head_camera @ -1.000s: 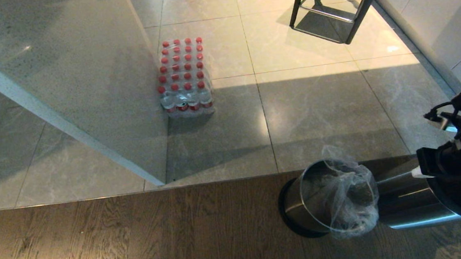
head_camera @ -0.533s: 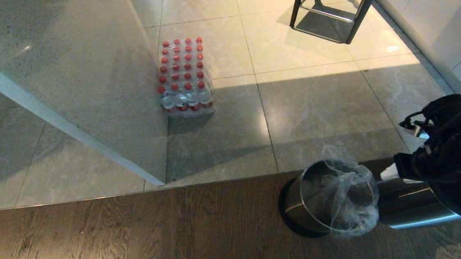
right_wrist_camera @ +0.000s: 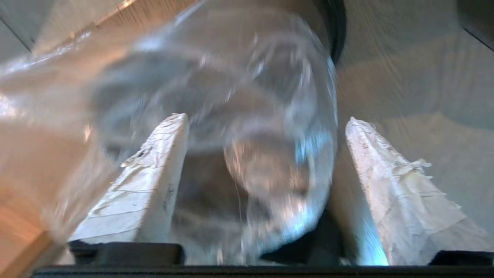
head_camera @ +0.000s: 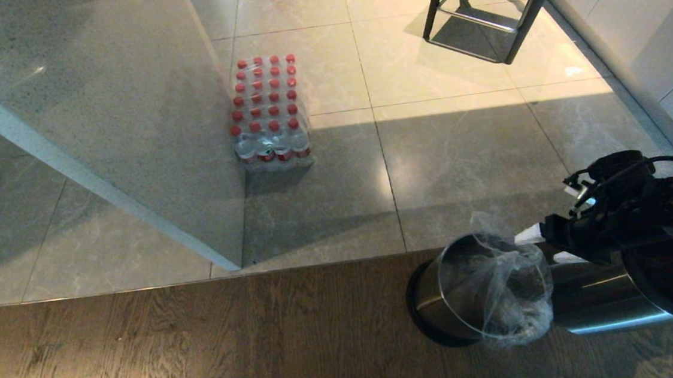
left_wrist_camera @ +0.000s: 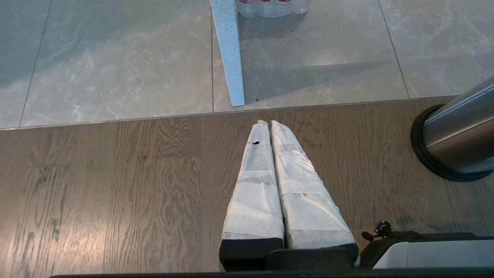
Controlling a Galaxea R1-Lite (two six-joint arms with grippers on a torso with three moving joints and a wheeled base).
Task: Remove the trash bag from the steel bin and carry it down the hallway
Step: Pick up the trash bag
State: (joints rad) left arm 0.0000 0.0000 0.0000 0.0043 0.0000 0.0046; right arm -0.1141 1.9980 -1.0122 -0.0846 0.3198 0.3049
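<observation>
The steel bin [head_camera: 449, 291] stands on the wood floor at the lower right, dark base toward the left. The clear, crinkly trash bag [head_camera: 512, 286] bulges out of its mouth and over the rim. My right gripper [head_camera: 542, 248] comes in from the right, just behind the bag's upper edge. In the right wrist view this gripper [right_wrist_camera: 267, 117] is open, its white-wrapped fingers [right_wrist_camera: 158, 181] wide apart, with the blurred bag [right_wrist_camera: 247, 116] between and beyond them. My left gripper [left_wrist_camera: 266, 122] hangs shut over the wood floor, the bin [left_wrist_camera: 459, 143] off to its side. The hallway tiles [head_camera: 466, 161] lie beyond.
A larger steel bin [head_camera: 606, 297] with a black rim stands right beside the small one. A shrink-wrapped pack of red-capped bottles [head_camera: 269, 113] sits on the tiles against a grey stone panel [head_camera: 96, 112]. A black stool frame [head_camera: 494, 14] and a white wall [head_camera: 653, 20] stand far right.
My right arm has swung leftward across the larger bin, and its white fingertips now reach the bag's edge. The bins, bag and bottles have not moved.
</observation>
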